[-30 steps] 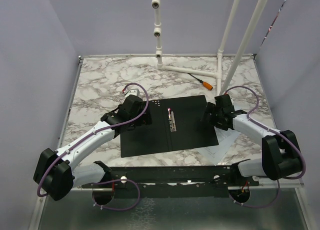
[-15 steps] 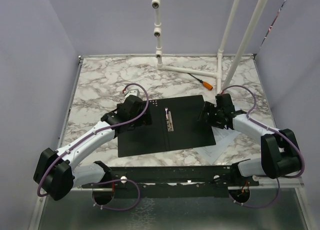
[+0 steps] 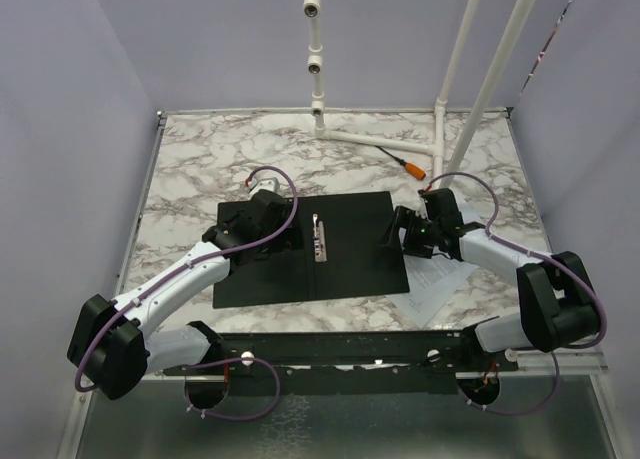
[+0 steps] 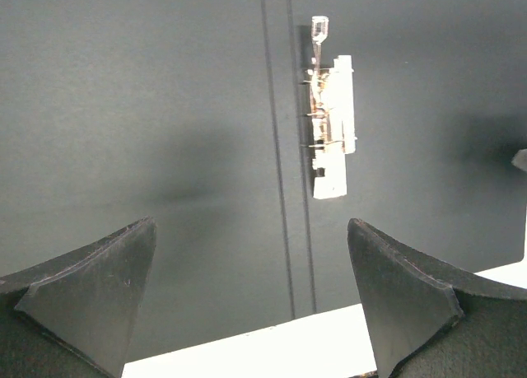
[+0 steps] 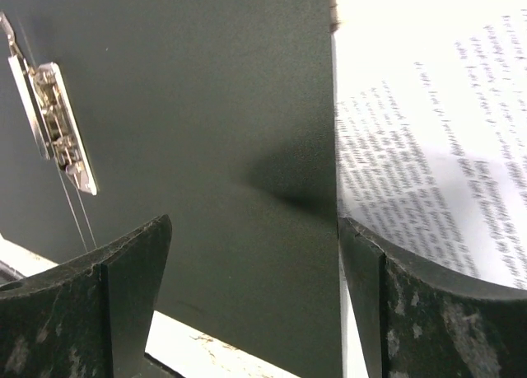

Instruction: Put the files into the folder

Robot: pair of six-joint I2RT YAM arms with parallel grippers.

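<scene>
- The left tool [image 4: 247,304], spread wide and empty, hangs over the folder's [image 3: 350,264] left half. Pressing down there would likely steady the matte black card.
- The folder lies open on the marbled tabletop [image 3: 200,169], with a slim metal spine clip [image 4: 333,131] at its centre.
- The right tool [image 5: 255,304], also wide and empty, straddles the folder's right edge.
- The files [image 5: 428,164], thin limp printed sheets, lie just right of the folder. Pinching an exposed edge low looks best.
</scene>
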